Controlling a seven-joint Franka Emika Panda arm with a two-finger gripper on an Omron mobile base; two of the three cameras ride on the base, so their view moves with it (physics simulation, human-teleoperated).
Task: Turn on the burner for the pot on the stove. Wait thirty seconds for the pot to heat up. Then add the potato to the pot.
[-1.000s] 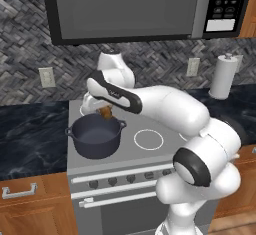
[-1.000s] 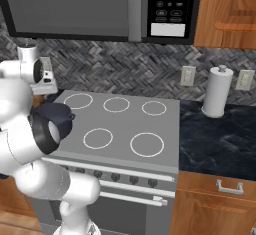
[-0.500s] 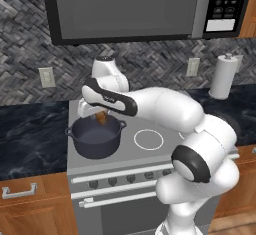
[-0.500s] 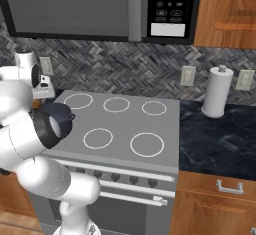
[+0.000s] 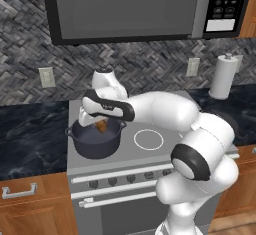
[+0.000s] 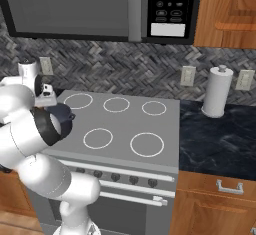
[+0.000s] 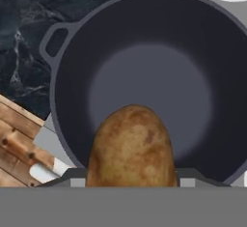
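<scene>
We see the tool (image 5: 102, 125) clamped on the potato (image 5: 103, 126), holding it just above the open dark grey pot (image 5: 95, 140) on the stove's (image 5: 150, 155) front-left burner.

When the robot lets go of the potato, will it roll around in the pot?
Probably a little: the potato looks rounded and smooth, and the pot has a flat, bare floor. Its tall dark walls should keep it in. It looks firm, so it likely won't squash.
</scene>
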